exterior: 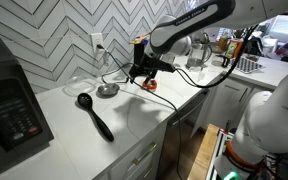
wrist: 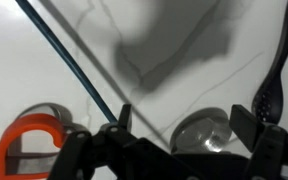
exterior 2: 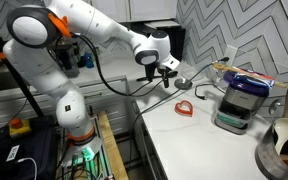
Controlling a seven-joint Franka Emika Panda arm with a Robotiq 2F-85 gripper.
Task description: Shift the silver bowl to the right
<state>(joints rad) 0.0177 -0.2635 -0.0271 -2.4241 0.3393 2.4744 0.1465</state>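
The silver bowl (exterior: 107, 90) is small, shallow and shiny, and sits on the white marble counter (exterior: 134, 115) near the wall. It also shows in an exterior view (exterior 2: 182, 82). In the wrist view the bowl (wrist: 206, 131) lies below the jaws, nearer my left finger. My gripper (exterior: 142, 72) is open and empty and hovers above the counter, apart from the bowl; it also shows in an exterior view (exterior 2: 167, 72) and in the wrist view (wrist: 187, 118).
A black long-handled spoon (exterior: 95, 114) lies in front of the bowl, and shows at the wrist view's right edge (wrist: 275, 80). An orange-red ring-shaped object (exterior: 150, 84) (exterior 2: 184, 108) (wrist: 29, 145) lies beside the gripper. A black appliance (exterior: 9, 105) stands at one counter end. A grey appliance (exterior 2: 242, 100) stands nearby.
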